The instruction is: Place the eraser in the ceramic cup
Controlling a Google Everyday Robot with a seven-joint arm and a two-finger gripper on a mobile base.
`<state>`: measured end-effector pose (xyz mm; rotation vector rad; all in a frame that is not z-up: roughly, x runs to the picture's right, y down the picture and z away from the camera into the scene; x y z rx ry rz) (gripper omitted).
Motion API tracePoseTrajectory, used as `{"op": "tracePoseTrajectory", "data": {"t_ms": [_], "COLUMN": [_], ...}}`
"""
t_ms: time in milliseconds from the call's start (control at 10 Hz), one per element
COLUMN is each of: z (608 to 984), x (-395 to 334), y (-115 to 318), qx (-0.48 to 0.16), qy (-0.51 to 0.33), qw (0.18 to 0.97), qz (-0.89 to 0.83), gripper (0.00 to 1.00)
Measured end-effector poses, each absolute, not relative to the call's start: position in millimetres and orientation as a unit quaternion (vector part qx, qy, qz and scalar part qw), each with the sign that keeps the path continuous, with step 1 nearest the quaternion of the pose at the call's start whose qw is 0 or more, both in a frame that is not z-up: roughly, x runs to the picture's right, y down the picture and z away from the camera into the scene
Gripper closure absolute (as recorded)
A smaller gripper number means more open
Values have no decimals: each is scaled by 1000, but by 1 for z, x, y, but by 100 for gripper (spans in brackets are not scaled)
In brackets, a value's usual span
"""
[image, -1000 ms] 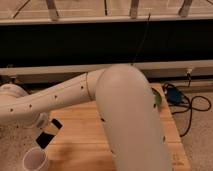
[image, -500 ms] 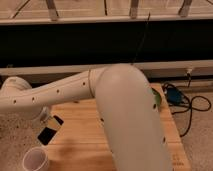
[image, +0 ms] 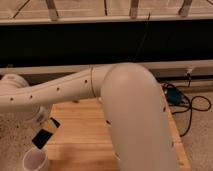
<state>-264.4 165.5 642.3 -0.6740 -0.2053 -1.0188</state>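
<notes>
The eraser [image: 42,139] is a small flat black block, tilted, hanging just above and slightly right of the ceramic cup [image: 36,161]. The cup is small, round and whitish, and stands upright at the bottom left by the wooden table's left edge. My gripper [image: 48,130] sits at the end of the white arm that reaches in from the right. It is shut on the eraser's upper end and holds it in the air over the cup's rim. The arm's large white elbow [image: 135,115] hides much of the table.
The wooden table [image: 82,135] lies under the arm, with speckled floor to its left and right. A blue-black device [image: 175,96] with black cables lies at the right. A dark wall panel and a pale ledge run along the back.
The gripper and eraser have risen a little and are still just above the cup. The cup has not moved.
</notes>
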Motion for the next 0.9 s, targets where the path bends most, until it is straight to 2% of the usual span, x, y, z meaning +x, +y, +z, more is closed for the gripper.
{"op": "tracePoseTrajectory", "data": {"t_ms": [500, 900], "z": [605, 597], "x": [-284, -293], "y": [203, 235], "qx": [-326, -332], "qy": [-165, -213], "qw": [793, 776], "qz": [-488, -492], "gripper": [97, 97]}}
